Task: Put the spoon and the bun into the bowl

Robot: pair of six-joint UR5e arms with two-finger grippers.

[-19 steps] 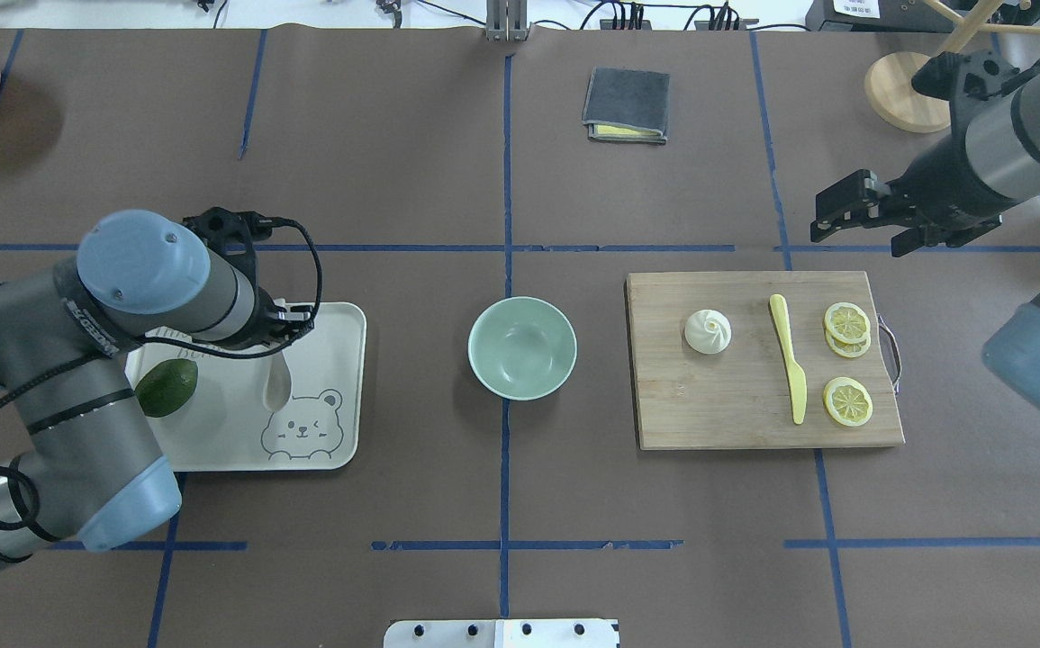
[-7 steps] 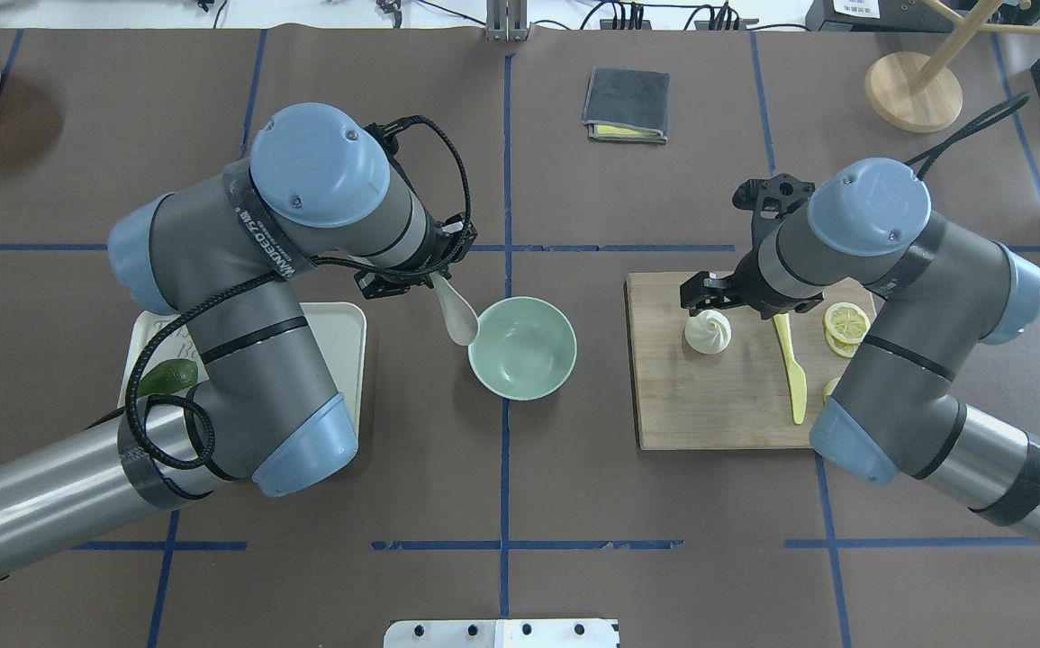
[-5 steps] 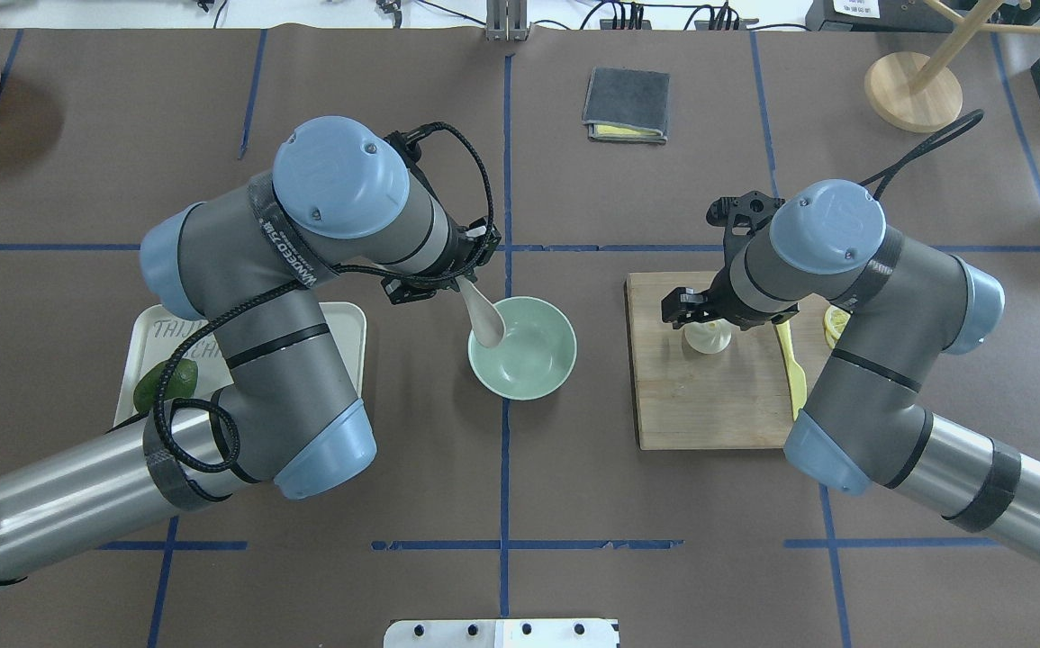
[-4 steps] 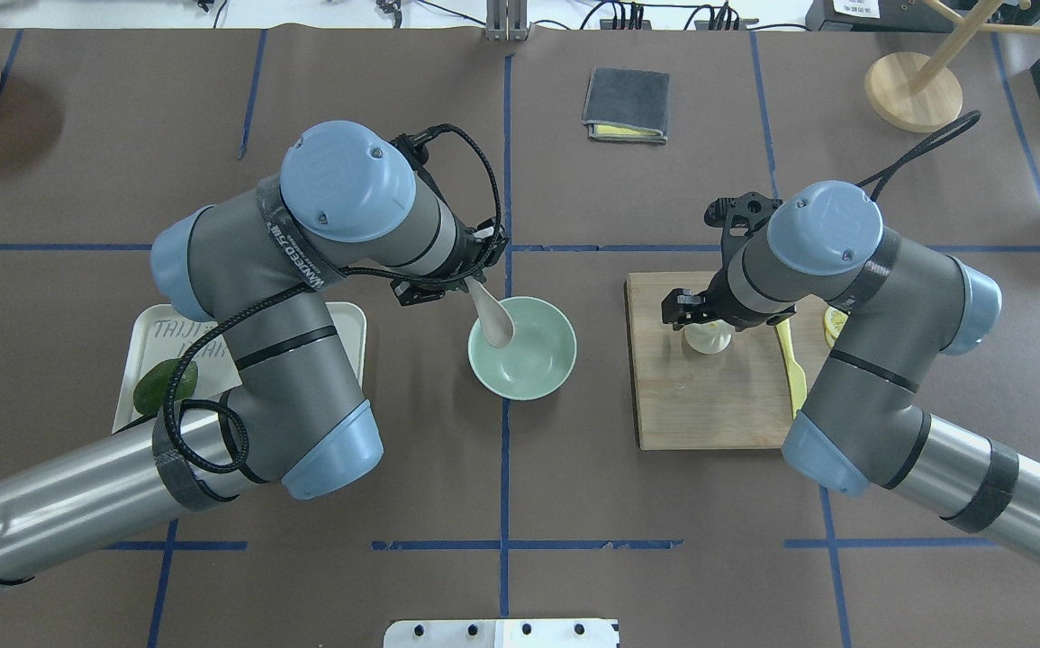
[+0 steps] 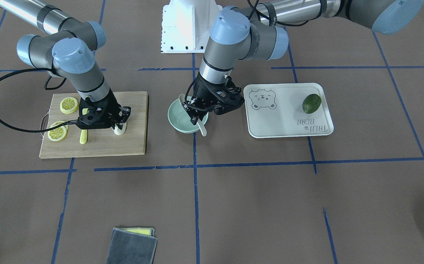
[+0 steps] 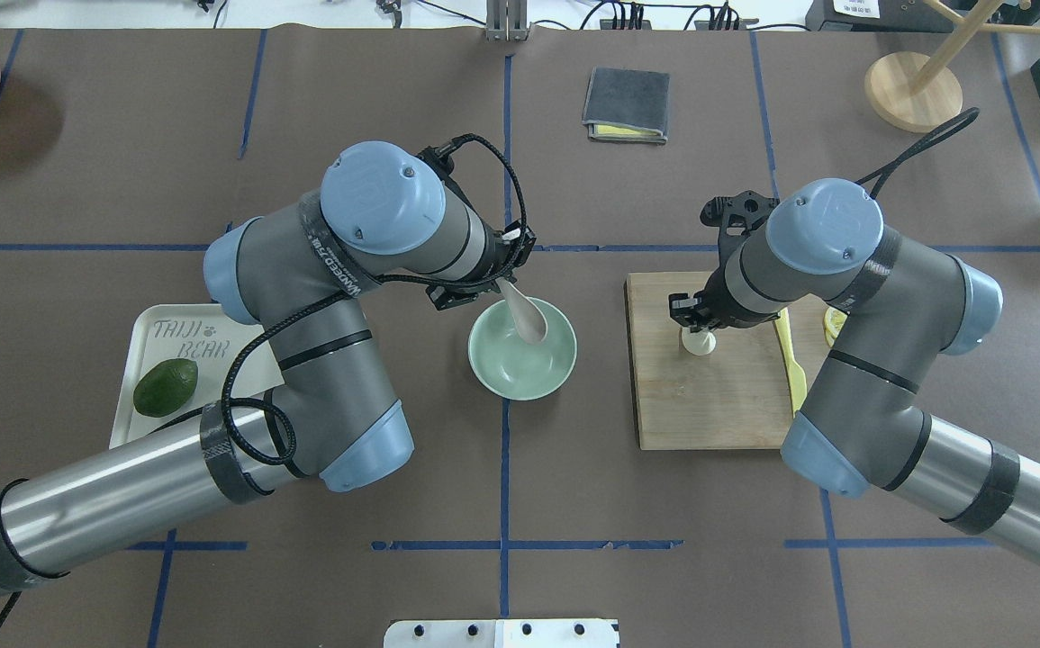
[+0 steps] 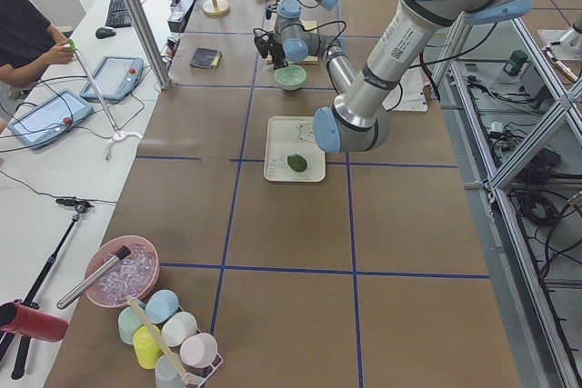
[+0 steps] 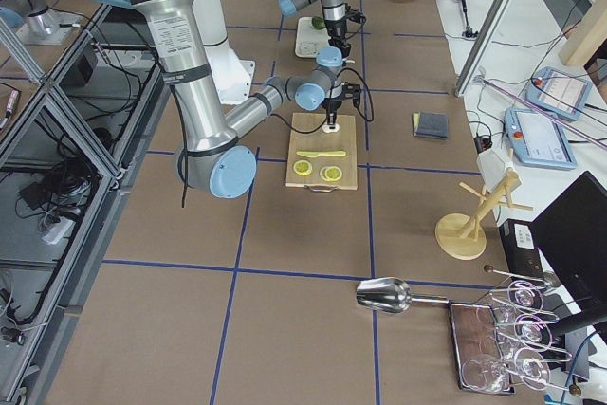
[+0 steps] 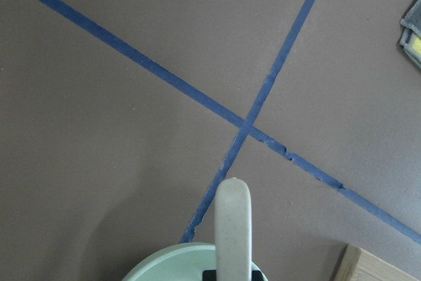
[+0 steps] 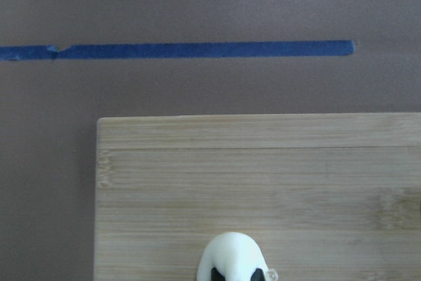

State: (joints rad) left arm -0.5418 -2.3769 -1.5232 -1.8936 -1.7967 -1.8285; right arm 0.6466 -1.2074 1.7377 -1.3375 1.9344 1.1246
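spoon [image 6: 527,319] now over bowl [image 6: 520,371], right claw [image 6: 697,331] closing on bun [image 6: 698,343]

The white tray [image 5: 285,121] has two lines of lettering; the left arm's band [image 6: 332,261] lettering is unreadable.

A: Setting?
B: Robotics lab. Brown-papered table [image 7: 273,215] gridded with blue tape [image 6: 503,544]; robot arms [image 6: 330,360] on a white base [image 5: 189,25].
A: Other evidence?
B: Aluminium post [image 7: 138,20], loose cables [image 7: 532,206], side bench [image 7: 55,161] with tablet [image 7: 118,76], seated person [image 7: 23,29].
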